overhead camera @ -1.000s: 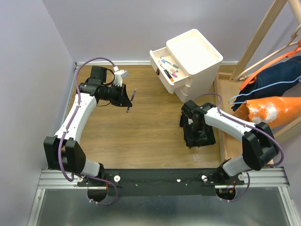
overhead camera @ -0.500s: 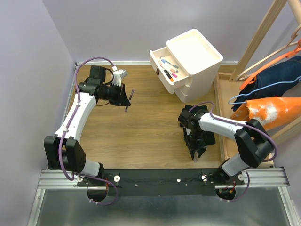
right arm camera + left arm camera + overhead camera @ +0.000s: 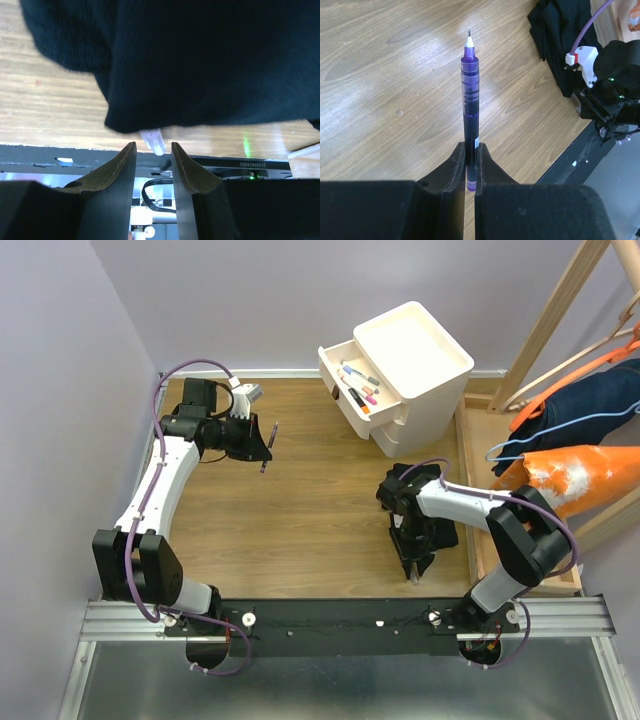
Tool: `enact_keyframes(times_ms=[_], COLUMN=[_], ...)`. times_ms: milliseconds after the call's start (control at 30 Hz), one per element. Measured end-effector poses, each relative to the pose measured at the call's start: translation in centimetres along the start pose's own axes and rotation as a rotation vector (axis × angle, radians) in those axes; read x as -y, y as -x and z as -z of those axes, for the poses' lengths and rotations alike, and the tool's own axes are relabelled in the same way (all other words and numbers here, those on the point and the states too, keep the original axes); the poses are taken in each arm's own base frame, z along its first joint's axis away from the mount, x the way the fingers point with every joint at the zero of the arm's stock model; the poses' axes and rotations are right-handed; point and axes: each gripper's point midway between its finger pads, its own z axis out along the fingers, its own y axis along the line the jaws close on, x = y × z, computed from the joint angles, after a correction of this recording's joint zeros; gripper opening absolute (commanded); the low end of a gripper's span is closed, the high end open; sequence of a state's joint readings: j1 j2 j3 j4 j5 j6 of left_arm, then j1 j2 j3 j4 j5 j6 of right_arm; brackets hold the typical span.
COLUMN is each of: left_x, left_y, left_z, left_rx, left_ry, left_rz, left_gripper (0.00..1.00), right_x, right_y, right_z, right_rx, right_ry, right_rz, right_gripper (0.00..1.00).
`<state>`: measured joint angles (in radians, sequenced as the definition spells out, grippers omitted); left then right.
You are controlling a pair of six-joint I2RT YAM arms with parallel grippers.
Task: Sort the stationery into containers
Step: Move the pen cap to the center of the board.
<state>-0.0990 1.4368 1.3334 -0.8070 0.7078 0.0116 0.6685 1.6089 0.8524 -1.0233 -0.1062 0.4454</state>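
Observation:
My left gripper (image 3: 262, 445) is shut on a purple pen (image 3: 267, 447) and holds it above the wooden table at the back left. In the left wrist view the pen (image 3: 469, 85) sticks straight out from between the fingertips (image 3: 471, 147). My right gripper (image 3: 412, 562) hangs open over the near edge of the folded black cloth (image 3: 446, 535). In the right wrist view a pale translucent pen end (image 3: 153, 141) pokes out from under the cloth (image 3: 200, 60), between my open fingertips (image 3: 153, 146). The white cabinet (image 3: 420, 360) has one drawer (image 3: 338, 378) pulled open, with several pens (image 3: 358, 383) in it.
A wooden clothes rack (image 3: 555, 310) with blue and orange garments (image 3: 580, 430) stands at the right, past the table edge. The black base rail (image 3: 330, 620) runs along the near edge. Purple walls close the left and back.
My left gripper has drawn back to the left with the pen. My right gripper has moved toward the near edge over the cloth and now points down at its front hem.

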Motion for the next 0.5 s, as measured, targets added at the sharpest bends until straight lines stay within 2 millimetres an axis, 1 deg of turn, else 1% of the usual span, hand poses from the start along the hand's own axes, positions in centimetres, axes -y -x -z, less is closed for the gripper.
enact_keyframes(times_ms=[133, 233, 267, 367, 433, 500], left_x=[0.0, 0.0, 0.1, 0.3, 0.5, 0.7], left_y=[0.1, 0.1, 0.0, -0.4, -0.8, -0.9], left_z=[0.0, 0.2, 0.3, 0.7, 1.1, 1.5], left_rx=[0.005, 0.012, 0.014, 0.024, 0.031, 0.039], left_ry=[-0.001, 0.0, -0.001, -0.001, 0.002, 0.003], left_rz=[-0.002, 0.009, 0.012, 0.021, 0.026, 0.023], left_gripper=[0.01, 0.02, 0.02, 0.02, 0.02, 0.02], right_x=[0.1, 0.2, 0.1, 0.0, -0.1, -0.7], right_y=[-0.1, -0.2, -0.3, -0.3, -0.4, -0.4], right_z=[-0.7, -1.0, -1.1, -1.1, -1.0, -0.8], right_rx=[-0.019, -0.035, -0.037, -0.042, -0.044, -0.042], right_ry=[-0.009, -0.016, -0.013, -0.006, 0.0, 0.01], right_rz=[-0.003, -0.007, -0.01, -0.009, 0.001, 0.039], right_gripper=[0.34, 0.21, 0.14, 0.01, 0.01, 0.0])
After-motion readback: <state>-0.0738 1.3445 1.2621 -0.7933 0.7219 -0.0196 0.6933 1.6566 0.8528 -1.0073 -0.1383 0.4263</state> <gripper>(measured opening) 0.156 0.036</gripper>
